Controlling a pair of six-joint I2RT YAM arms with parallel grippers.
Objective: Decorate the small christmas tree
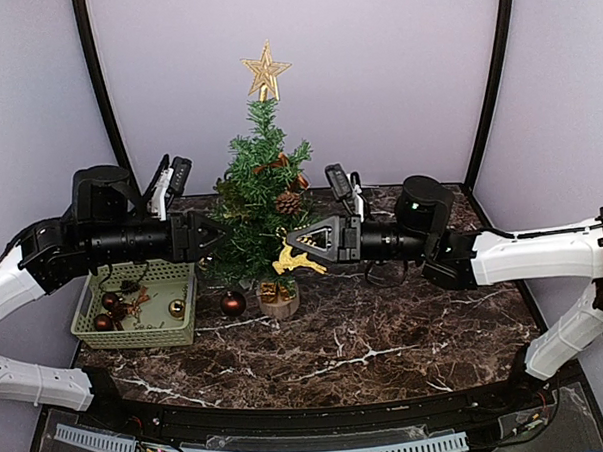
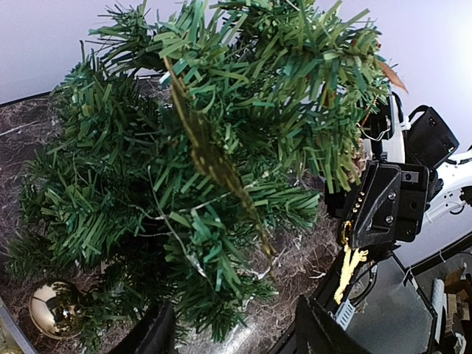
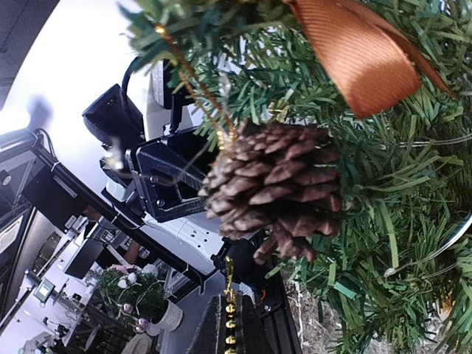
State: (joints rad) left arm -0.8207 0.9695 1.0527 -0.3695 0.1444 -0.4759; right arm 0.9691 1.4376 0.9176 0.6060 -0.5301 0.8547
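The small christmas tree [image 1: 262, 198] stands mid-table on a pale wooden stump base [image 1: 280, 307]. It carries a gold star [image 1: 265, 70], a pine cone [image 1: 287, 202] and a brown ribbon [image 1: 272, 165]. My left gripper [image 1: 214, 235] is open at the tree's left side, with lower branches [image 2: 199, 243] between its jaws [image 2: 236, 332]. My right gripper [image 1: 302, 241] is shut on a gold reindeer ornament [image 1: 295, 258] at the tree's right side. In the right wrist view the ornament's edge [image 3: 231, 295] sticks out of the shut jaws, just below the pine cone [image 3: 269, 188].
A green basket [image 1: 90, 315] at the left holds dark red balls and a gold ball [image 1: 176, 309]. A dark red ball [image 1: 233, 303] lies on the marble table beside the stump. A gold ball [image 2: 53, 308] hangs low on the tree.
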